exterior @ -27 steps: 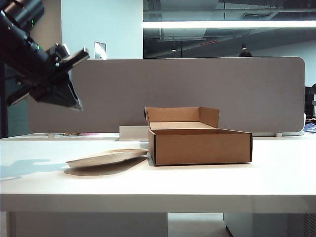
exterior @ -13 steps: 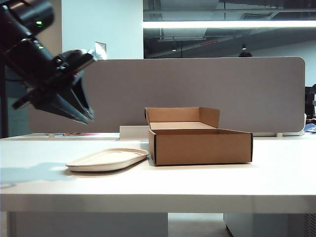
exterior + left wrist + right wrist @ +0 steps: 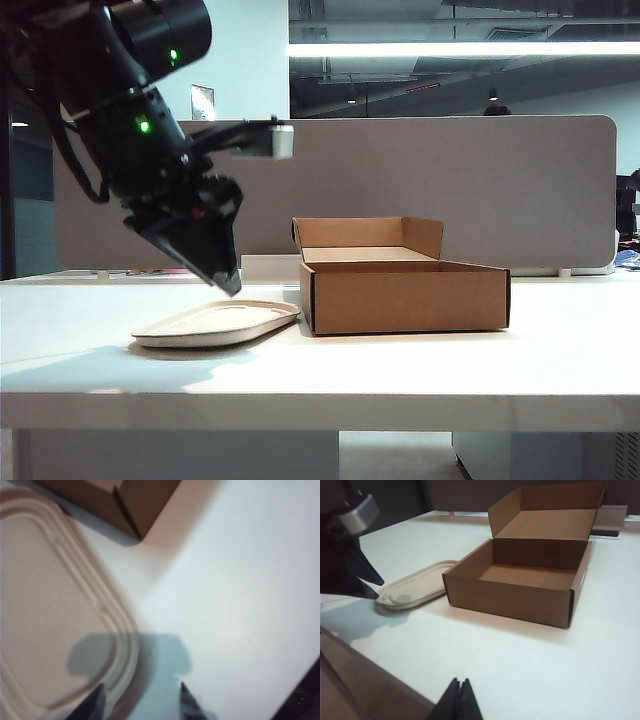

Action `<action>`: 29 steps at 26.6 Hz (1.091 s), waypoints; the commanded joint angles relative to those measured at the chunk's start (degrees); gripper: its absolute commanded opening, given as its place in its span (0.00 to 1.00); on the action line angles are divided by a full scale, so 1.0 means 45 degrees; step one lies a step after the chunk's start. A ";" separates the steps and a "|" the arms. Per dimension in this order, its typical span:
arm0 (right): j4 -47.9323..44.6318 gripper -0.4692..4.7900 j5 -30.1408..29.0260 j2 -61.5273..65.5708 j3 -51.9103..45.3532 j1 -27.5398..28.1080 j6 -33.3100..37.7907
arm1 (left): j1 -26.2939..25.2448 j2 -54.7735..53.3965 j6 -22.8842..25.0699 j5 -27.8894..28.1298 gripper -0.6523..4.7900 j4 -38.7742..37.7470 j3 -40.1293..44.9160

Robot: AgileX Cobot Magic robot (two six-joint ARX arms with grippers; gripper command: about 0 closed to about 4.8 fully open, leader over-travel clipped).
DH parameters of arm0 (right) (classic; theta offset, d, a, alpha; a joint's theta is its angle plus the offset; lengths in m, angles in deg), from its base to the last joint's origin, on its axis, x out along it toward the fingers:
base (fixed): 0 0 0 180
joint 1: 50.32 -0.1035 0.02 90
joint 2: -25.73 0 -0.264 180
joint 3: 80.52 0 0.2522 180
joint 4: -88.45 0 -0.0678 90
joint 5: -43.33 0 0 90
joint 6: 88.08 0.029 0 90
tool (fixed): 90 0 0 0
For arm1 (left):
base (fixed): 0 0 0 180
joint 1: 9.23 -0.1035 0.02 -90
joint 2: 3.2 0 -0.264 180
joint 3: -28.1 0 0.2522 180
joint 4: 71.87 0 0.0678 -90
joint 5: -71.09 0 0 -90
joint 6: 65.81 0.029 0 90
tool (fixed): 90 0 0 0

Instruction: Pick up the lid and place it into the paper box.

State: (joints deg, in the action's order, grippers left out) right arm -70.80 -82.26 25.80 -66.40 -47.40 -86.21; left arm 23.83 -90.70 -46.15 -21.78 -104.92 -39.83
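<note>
Since the earlier frame the left claw (image 3: 228,283) had swung down with jaws spread, empty, just above the flat off-white moulded-fibre lid (image 3: 217,323). The lid lay on the white counter (image 3: 420,365), touching the low brown cardboard paper box (image 3: 405,295), long axis toward the box. The clenched right claw (image 3: 459,700) stayed well apart from the box.

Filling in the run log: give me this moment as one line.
left gripper: open, above lid edge | right gripper: shut, idle | lid: on table, beside paper box | box: empty

The lid (image 3: 216,323) looks like matt, off-white moulded fibre with smooth raised ridges. The paper box (image 3: 405,290) is plain brown matt cardboard. The surface (image 3: 420,370) is smooth white, faintly glossy.
</note>
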 commanded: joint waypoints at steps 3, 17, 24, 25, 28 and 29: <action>-0.0136 0.09 0.0005 -0.0019 -0.0073 -0.0005 0.0000 | 0.0053 -0.0855 0.0107 0.0374 0.46 0.0219 0.0010; -0.0136 0.09 0.0015 -0.0019 -0.0073 0.0000 0.0000 | 0.0223 -0.1661 0.0112 0.1603 0.45 0.0500 0.0010; -0.0141 0.09 0.0015 -0.0019 -0.0073 0.0019 0.0000 | 0.0238 -0.2055 0.0112 0.1773 0.26 0.1297 0.0010; -0.0141 0.09 0.0015 -0.0019 -0.0073 0.0019 0.0000 | 0.0238 -0.2074 0.0112 0.1792 0.26 0.1457 0.0010; -0.0136 0.09 0.0015 -0.0019 -0.0073 0.0019 0.0000 | 0.0238 -0.2103 0.0112 0.1802 0.26 0.1676 0.0010; -0.0141 0.09 0.0015 -0.0019 -0.0073 0.0019 0.0000 | 0.0238 -0.2103 0.0112 0.1802 0.26 0.1729 0.0010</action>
State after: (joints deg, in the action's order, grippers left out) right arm -70.80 -82.26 25.80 -66.40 -47.35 -86.21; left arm 24.77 -100.21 -45.89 -13.76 -98.15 -39.68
